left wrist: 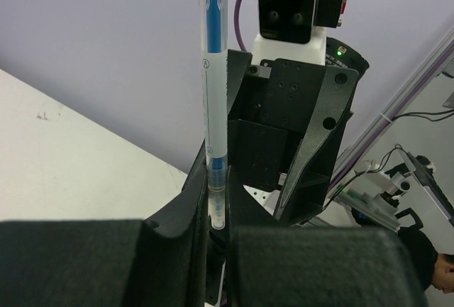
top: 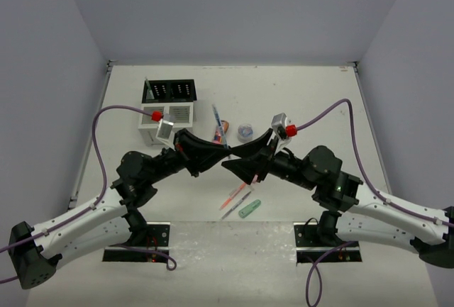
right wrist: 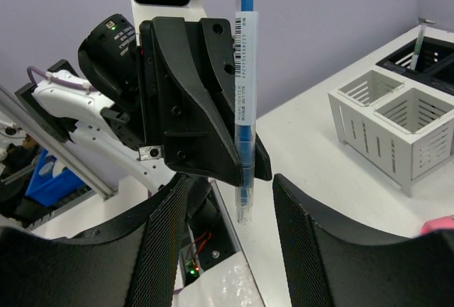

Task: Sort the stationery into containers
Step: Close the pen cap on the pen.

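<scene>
**Jaws: left pinching blue pen, right spread around it**

Left gripper (left wrist: 217, 225): fingers pressed together on the clear tip end of the blue pen (left wrist: 214, 73), whose barrel runs straight out from the pinch.
Right gripper (right wrist: 233, 204): fingers spread. The same pen's tip hangs in the gap between them, apart from both pads. The two grippers meet nose to nose above the table (top: 319, 108).

Just beyond the jaws, on the table:
- reddish-pink tube (top: 223, 134)
- small round grey-blue roll (top: 245, 131)

Farther beyond, on the left gripper's side:
- white slatted box (top: 179, 113), two compartments
- black slotted rack (top: 169, 91), joined behind the box, with one thin stick standing in its left corner

On the near side of the jaws, toward the arm bases:
- orange pen (top: 235, 194) and grey pen (top: 237, 205), lying side by side
- green capsule (top: 250, 209), just beside them
</scene>
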